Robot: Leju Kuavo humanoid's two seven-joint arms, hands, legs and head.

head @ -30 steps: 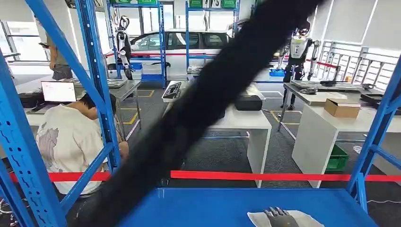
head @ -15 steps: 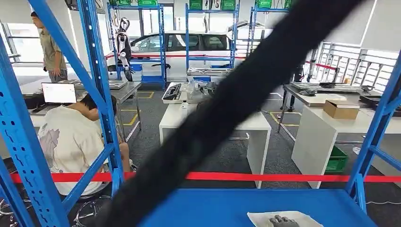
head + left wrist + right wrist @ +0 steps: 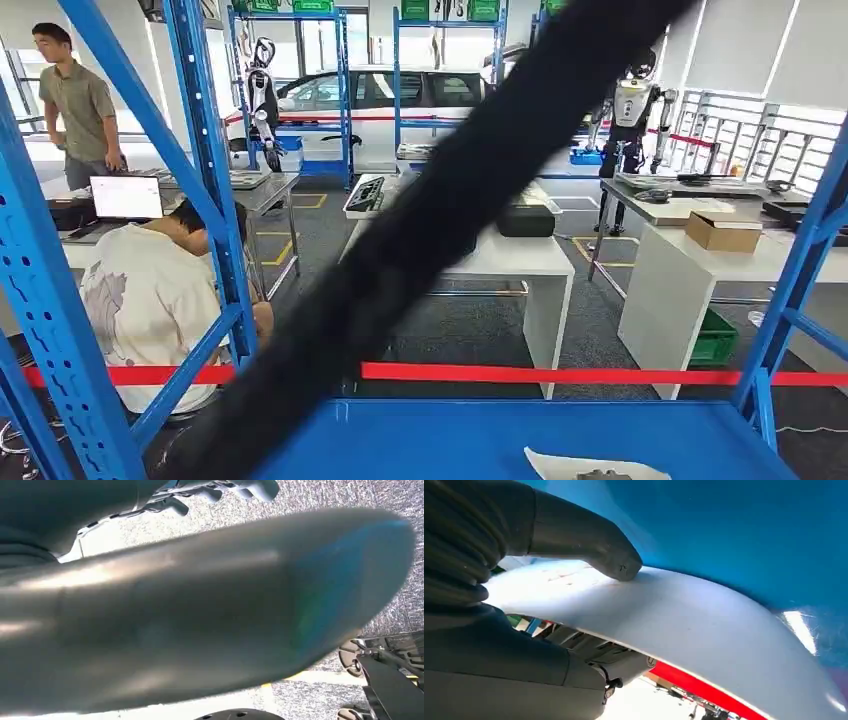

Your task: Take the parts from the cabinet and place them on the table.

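A white curved part [image 3: 585, 464] lies at the near right of the blue cabinet shelf [image 3: 450, 440]. My right hand [image 3: 603, 475] holds it at the head view's bottom edge, where just its dark fingertips show. In the right wrist view the grey thumb [image 3: 589, 540] presses on the top of the white part [image 3: 704, 625] and the fingers curl under it, with the blue shelf behind. My left hand [image 3: 150, 615] hangs over grey carpet. Its thumb is a large blur, its fingers [image 3: 220, 490] stand apart from it, and nothing is held.
Blue cabinet uprights [image 3: 215, 200] [image 3: 790, 290] frame the shelf. A blurred black strip [image 3: 430, 230] crosses the head view diagonally. Beyond are a red barrier tape [image 3: 560, 373], a seated person in white [image 3: 150, 300], a standing person [image 3: 80, 110] and white tables [image 3: 500, 258].
My right hand and the white part have slid lower, towards the picture's bottom edge. The standing person at the back left has shifted. The head view bobbed slightly.
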